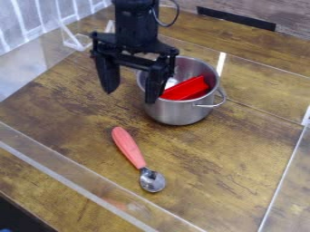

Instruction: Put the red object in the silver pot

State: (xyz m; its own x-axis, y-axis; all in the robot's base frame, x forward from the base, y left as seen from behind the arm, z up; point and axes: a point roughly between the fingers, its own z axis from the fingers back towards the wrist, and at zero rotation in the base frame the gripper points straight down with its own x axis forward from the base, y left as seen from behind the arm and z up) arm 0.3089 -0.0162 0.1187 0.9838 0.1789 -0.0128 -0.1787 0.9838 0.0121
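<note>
The silver pot (184, 101) stands right of centre on the wooden table, with a loop handle on its right side. A red object (187, 88) lies inside it, leaning against the wall. My gripper (130, 88) hangs pointing down just left of the pot, its two black fingers spread wide with nothing between them. Its right finger (154, 87) overlaps the pot's left rim in this view.
A spoon with an orange-red handle (127, 146) and metal bowl (151, 181) lies on the table in front of the pot. Clear plastic walls (72, 177) border the table at the front, left and right. A white stick (220, 65) rises behind the pot.
</note>
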